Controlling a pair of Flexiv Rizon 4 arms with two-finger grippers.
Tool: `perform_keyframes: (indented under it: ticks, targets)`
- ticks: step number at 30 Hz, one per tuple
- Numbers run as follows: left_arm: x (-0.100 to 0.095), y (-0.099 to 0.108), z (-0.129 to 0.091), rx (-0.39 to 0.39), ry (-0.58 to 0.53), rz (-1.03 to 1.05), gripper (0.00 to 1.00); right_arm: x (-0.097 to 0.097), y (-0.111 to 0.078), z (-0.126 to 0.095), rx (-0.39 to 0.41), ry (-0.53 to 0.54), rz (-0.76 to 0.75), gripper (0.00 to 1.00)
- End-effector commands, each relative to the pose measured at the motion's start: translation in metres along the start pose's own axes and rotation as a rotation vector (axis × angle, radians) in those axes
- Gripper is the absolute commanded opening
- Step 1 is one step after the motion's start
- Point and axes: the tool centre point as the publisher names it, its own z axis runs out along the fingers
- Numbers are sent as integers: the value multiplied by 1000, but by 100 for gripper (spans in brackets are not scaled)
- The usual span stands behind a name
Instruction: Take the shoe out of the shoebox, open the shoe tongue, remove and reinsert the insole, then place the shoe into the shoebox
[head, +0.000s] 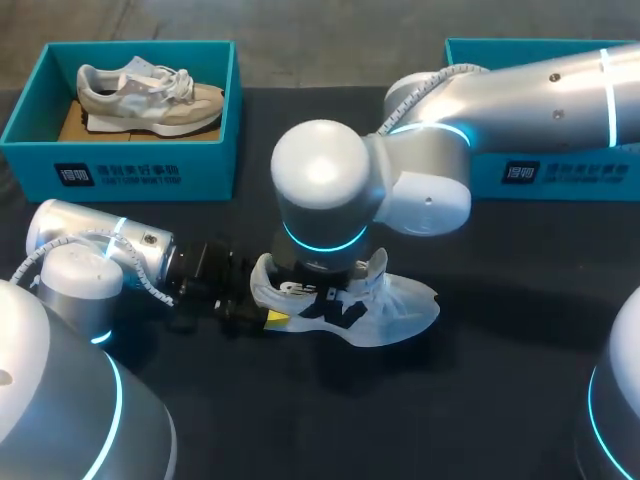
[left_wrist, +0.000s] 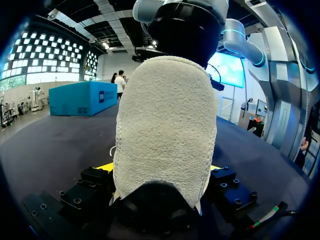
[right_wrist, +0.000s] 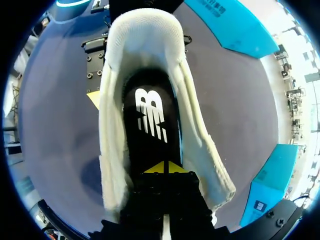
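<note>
A white shoe (head: 400, 305) lies on its sole in the middle of the dark table, toe to the right. My left gripper (head: 272, 318) is at its heel, and in the left wrist view the towelling heel (left_wrist: 165, 115) fills the gap of that gripper (left_wrist: 161, 167), a finger against each side. My right arm comes over from the right and points straight down into the shoe's mouth. In the right wrist view my right gripper (right_wrist: 165, 169) is shut, its yellow tips together on the black insole (right_wrist: 150, 115) with a white logo, inside the shoe (right_wrist: 145, 30).
A teal shoebox (head: 120, 165) stands at the back left with a second beige shoe (head: 150, 95) in it. Another teal box (head: 560, 170) stands at the back right, partly behind my right arm.
</note>
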Motion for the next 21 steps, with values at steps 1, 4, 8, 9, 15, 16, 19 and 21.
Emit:
perform_keyframes:
  ticks: [1, 4, 8, 9, 15, 16, 19, 21]
  targets:
    - [-1, 2, 1, -1, -2, 0, 0, -3, -7, 3, -16, 8, 11, 0]
    - [-1, 2, 1, -1, -2, 0, 0, -4, -8, 3, -17, 8, 13, 0]
    - [-1, 2, 1, -1, -2, 0, 0, -7, -12, 3, -15, 9, 27, 25]
    - [-1, 2, 1, -1, -2, 0, 0, -7, -12, 3, -16, 9, 28, 26]
    - [-1, 2, 1, -1, -2, 0, 0, -11, -14, 4, -16, 7, 30, 37]
    - [-1, 2, 1, -1, -2, 0, 0, -12, -13, 6, -11, 8, 28, 38]
    - [-1, 2, 1, -1, -2, 0, 0, -13, -11, 12, -4, 30, 20, 36]
    - [-1, 2, 1, -1, -2, 0, 0, -12, -10, 16, 4, 43, 16, 34]
